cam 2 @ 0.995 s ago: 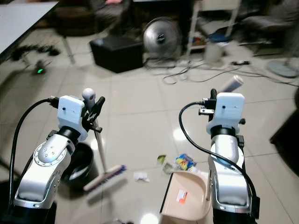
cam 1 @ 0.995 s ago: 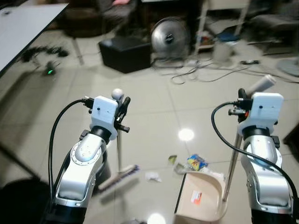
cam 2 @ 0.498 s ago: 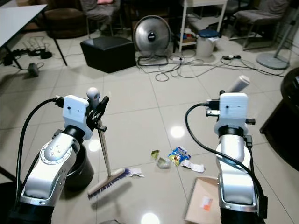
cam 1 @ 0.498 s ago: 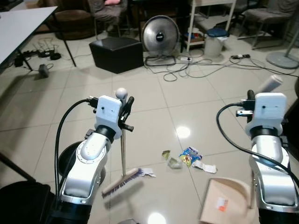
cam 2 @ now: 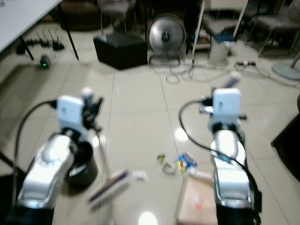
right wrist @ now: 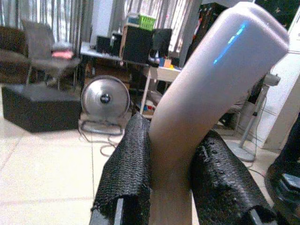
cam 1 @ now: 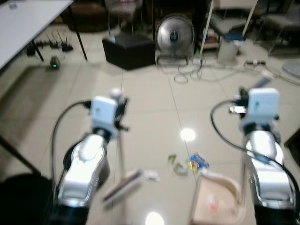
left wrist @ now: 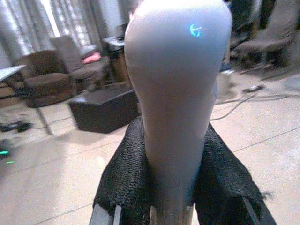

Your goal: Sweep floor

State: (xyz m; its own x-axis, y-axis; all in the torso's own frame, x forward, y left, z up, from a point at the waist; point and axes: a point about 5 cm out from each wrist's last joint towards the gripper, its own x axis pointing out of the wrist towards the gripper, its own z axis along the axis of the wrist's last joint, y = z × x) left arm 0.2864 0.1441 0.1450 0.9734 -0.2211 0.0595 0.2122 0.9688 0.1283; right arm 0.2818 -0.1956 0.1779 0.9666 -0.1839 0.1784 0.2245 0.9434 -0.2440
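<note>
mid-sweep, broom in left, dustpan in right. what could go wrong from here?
1. Litter lies just off the dustpan mouth; a hard stroke of the broom could scatter the wrappers past it.
2. Loose cables and a fan lie ahead; walking forward may snag them.
3. Head views are blurred, so aim is uncertain.

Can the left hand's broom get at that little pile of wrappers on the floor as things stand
Probably yes. The left hand grips the broom, whose head rests on bare tile beside the wrappers, only a small white scrap lying between. The dustpan, held by the right hand, waits just beyond.
</note>
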